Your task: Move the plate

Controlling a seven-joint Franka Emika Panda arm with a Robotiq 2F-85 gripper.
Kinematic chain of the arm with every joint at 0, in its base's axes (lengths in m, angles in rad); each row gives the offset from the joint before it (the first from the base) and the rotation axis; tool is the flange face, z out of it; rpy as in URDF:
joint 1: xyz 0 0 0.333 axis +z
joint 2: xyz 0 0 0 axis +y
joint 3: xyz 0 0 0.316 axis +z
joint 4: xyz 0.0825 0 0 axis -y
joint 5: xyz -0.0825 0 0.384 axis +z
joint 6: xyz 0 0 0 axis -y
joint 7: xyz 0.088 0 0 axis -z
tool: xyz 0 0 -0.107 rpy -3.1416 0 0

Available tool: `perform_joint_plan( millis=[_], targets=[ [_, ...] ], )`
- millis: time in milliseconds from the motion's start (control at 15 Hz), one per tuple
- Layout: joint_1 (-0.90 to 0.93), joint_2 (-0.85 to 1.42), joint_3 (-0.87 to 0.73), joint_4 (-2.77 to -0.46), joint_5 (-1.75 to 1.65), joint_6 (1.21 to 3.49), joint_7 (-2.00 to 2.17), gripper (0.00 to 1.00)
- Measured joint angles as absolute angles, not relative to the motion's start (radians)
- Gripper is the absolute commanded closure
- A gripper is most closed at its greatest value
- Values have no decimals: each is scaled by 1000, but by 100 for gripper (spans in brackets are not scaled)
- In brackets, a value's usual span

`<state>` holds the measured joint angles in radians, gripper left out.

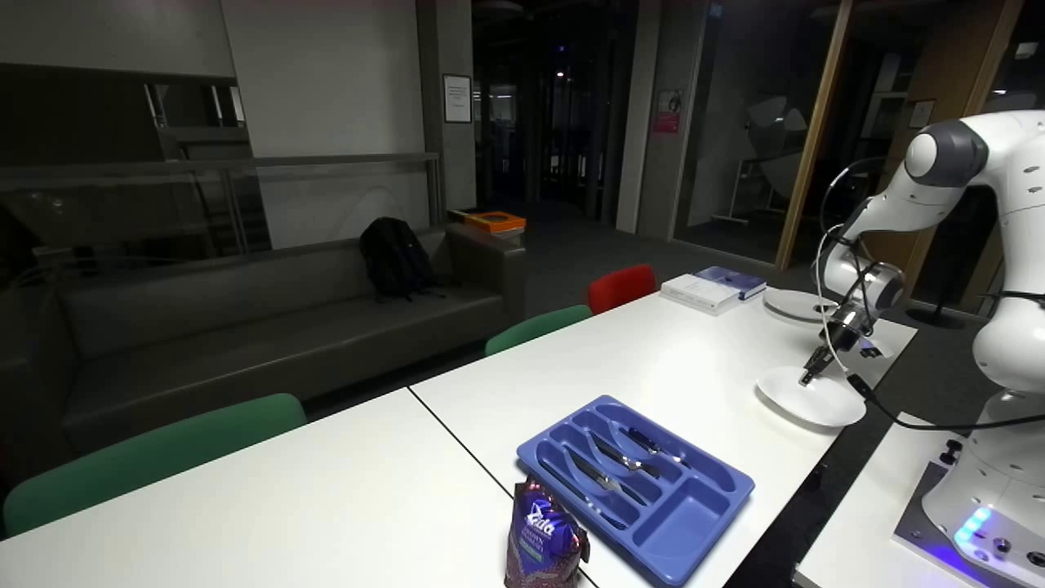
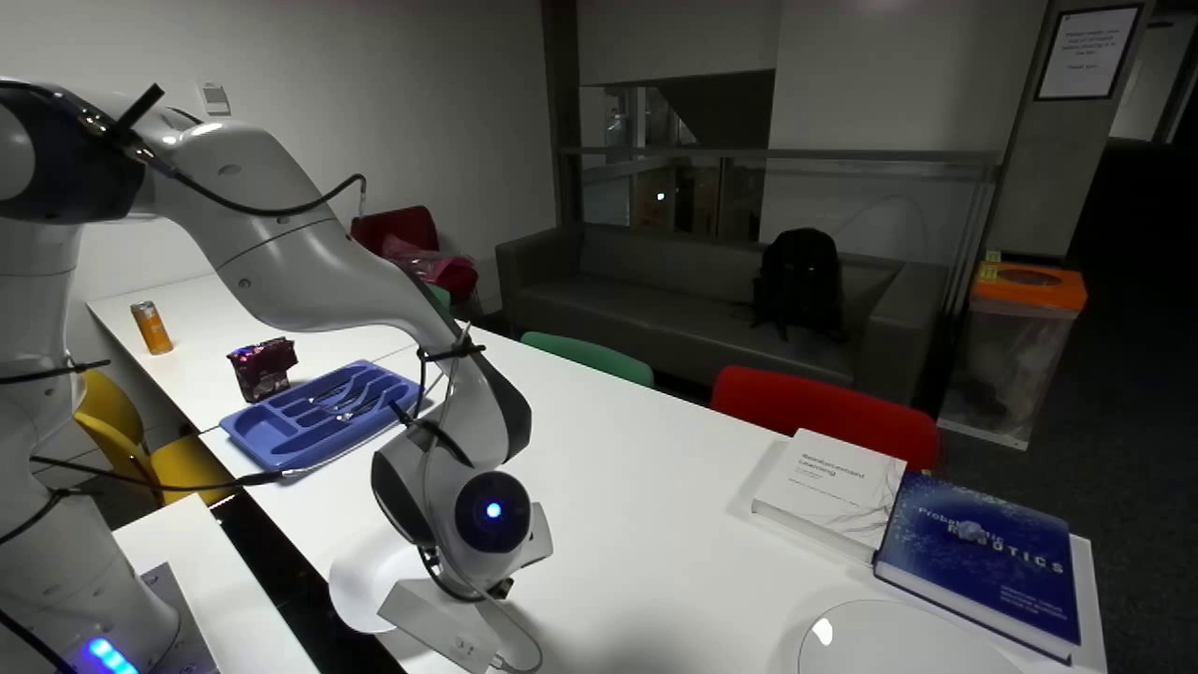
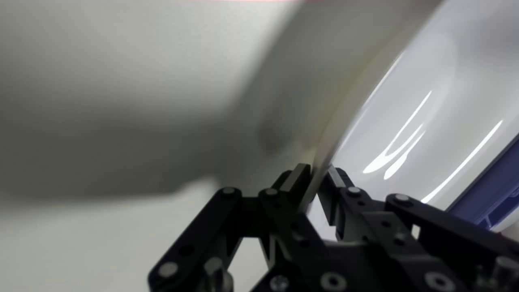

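OK, we have the hand (image 3: 320,178) pinching the rim of the white plate (image 1: 816,404), fingertips (image 3: 299,178) either side, with the plate at the robot-side edge of the tabletop (image 1: 637,359); we can't tell if it touches down. Away from it, we see the blue tray (image 1: 686,523) with cutlery (image 1: 604,482) in its slots and a foil bag (image 1: 539,547) standing just beside it. Toward one end, a white book (image 1: 700,291) and a blue book (image 1: 732,280) lie near a second white dish (image 1: 792,305).
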<state>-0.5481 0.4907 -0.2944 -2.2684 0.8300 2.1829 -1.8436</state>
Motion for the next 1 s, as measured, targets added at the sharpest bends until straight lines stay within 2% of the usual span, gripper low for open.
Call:
perform_joint_plan(
  millis=[1000],
  targets=[
    [-624,622,-309,-2069,701,1734,-1485,97]
  ],
)
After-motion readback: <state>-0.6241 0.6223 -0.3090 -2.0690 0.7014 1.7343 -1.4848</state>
